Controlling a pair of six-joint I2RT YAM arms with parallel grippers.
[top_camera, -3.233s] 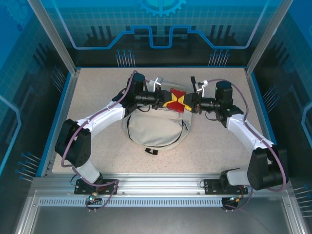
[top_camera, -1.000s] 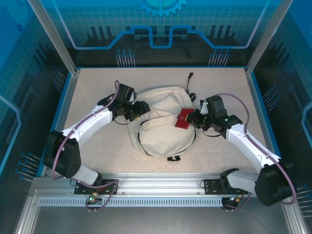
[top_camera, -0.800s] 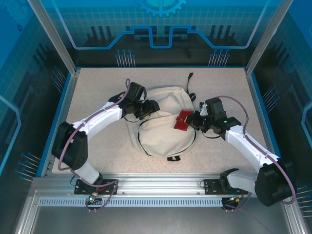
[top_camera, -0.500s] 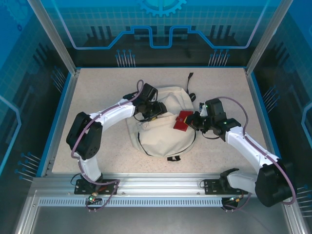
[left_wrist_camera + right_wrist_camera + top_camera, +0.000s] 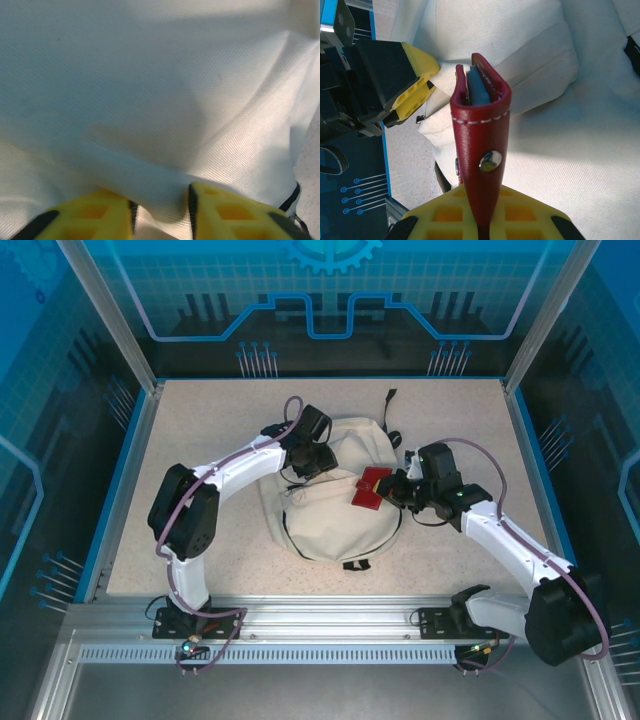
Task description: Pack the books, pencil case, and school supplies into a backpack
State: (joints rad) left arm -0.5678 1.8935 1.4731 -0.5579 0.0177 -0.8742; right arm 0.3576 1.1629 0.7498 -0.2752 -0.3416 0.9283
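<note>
- Top external view: within the last second the left arm has moved a little to the right and still reaches over the upper left edge of the backpack (image 5: 335, 525). The left gripper (image 5: 317, 462) is down on the cloth there.
- The cream bag lies flat in the middle of the table. The right gripper (image 5: 399, 491) has edged slightly inward and holds the red pencil case (image 5: 370, 488) just above the bag's right half, near its zipper line.
- Left wrist view: the left gripper (image 5: 161, 212) is closing. A raised fold of the backpack (image 5: 160, 90) fills the gap between its yellow fingertips (image 5: 220, 212), so I judge it to be pinching the cloth.
- This looks like the move to lift the bag's mouth open, because nothing can go in while the fabric lies flat.
- Right wrist view: the right gripper (image 5: 480, 212) is clamped tight on the lower end of the pencil case (image 5: 480, 145). The case stands upright with its snap button facing the camera and a blue lining showing at the top.
- Beyond it, the left gripper (image 5: 431, 82) has its jaws nearly together at the edge of the backpack (image 5: 555, 135). The case is not yet inside, and an opening has to be lifted first.
</note>
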